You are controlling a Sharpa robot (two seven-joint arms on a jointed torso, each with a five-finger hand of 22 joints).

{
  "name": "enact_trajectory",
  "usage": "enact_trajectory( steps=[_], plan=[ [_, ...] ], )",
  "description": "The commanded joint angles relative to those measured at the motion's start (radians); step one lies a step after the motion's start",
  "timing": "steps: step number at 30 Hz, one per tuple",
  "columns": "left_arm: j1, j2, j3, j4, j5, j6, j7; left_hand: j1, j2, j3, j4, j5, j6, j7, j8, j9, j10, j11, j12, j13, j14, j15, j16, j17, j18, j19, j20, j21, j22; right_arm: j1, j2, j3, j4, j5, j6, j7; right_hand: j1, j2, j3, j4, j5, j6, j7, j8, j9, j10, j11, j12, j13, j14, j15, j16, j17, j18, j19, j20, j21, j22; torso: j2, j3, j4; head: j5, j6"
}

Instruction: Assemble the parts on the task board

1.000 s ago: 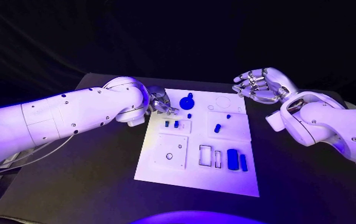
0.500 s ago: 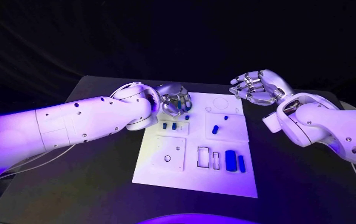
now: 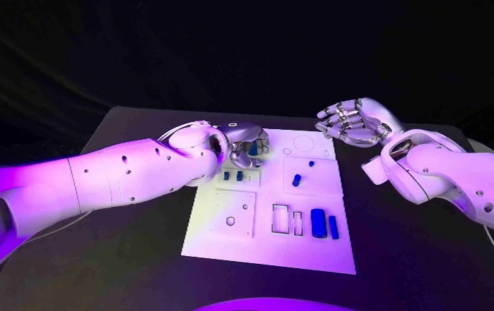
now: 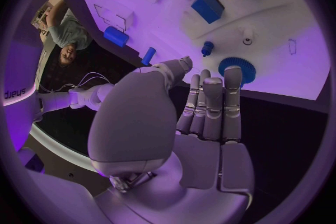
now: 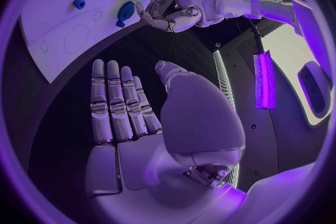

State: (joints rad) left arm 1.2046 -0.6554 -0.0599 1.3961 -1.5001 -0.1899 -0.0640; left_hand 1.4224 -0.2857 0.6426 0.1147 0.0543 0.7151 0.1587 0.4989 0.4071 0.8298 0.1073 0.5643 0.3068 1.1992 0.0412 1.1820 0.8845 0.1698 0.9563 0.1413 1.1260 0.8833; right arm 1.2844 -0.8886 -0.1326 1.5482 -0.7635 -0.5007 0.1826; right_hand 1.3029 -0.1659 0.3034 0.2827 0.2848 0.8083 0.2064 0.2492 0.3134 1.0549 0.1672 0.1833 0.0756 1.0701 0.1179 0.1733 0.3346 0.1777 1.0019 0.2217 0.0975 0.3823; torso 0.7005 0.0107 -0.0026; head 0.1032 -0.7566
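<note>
– Blue gear (image 4: 237, 70): where does it sit now?

– On the task board (image 3: 309, 254), at its far left corner, just past the tips of the left hand (image 3: 245, 143). A second ago that hand was at the board's left edge with the gear in the clear beside it. Now it has come in over the gear and covers most of it from the head camera.

– Is it holding the gear?

– I judge not. From the left wrist the fingers (image 4: 212, 102) lie straight and side by side, with the thumb alongside, and nothing is between them. One fingertip overlaps the gear's rim, but I cannot tell if it touches.

– So what is the step?

– Probably the reach before a grasp, so the assembly is barely started. The other parts lie loose: a small round peg (image 4: 207, 47) near the gear, two chunky blocks (image 4: 208, 5) and two long rounded bars (image 3: 325, 222) beside empty rectangular slots.

– And the right hand (image 3: 355, 122)?

– It has hardly moved. It hangs over the black table (image 3: 123, 254) off the board's far right corner, fingers apart and empty.

– Surfaces?

– The board is a smooth, hard white plate with shallow recesses. The parts look like matte plastic. The gear's fine teeth should give the metal fingers some grip, though it lies thin and flat.
</note>
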Motion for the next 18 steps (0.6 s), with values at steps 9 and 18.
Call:
enact_trajectory(
  steps=[9,18],
  plan=[
    [-0.005,0.018,0.0,-0.023,-0.081,0.112,-0.054,-0.008,-0.001,-0.004,0.002,0.0,0.031,0.0,-0.005,-0.012,0.007,0.004,-0.016,-0.023,0.001,0.001,0.016,-0.02,-0.012,0.023,0.001,0.02,0.025,-0.001,0.0,0.0,0.002,-0.002,0.013,0.007,-0.005,0.004,-0.004,-0.002,0.005,0.004,0.033,-0.006,-0.001,0.001,0.005,-0.006,-0.001,-0.001,0.006,-0.004,-0.001,0.003,-0.001,0.008,-0.004,-0.001,-0.002,0.0008,0.0017,-0.004,-0.008],
    [-0.006,0.03,0.0,-0.035,-0.082,0.131,-0.065,0.004,0.01,0.015,-0.001,0.0,0.057,-0.002,-0.005,-0.021,0.032,-0.001,-0.017,-0.038,0.005,-0.002,0.034,-0.025,-0.014,0.033,0.0,0.033,0.042,-0.001,0.002,0.0,0.001,-0.002,0.013,0.008,-0.004,0.005,-0.004,-0.003,0.007,0.004,0.033,-0.006,-0.002,0.001,0.005,-0.006,-0.002,-0.001,0.006,-0.005,-0.002,0.004,0.0,0.008,-0.004,-0.002,-0.002,0.0008,0.0007,-0.003,-0.01]
  ],
)
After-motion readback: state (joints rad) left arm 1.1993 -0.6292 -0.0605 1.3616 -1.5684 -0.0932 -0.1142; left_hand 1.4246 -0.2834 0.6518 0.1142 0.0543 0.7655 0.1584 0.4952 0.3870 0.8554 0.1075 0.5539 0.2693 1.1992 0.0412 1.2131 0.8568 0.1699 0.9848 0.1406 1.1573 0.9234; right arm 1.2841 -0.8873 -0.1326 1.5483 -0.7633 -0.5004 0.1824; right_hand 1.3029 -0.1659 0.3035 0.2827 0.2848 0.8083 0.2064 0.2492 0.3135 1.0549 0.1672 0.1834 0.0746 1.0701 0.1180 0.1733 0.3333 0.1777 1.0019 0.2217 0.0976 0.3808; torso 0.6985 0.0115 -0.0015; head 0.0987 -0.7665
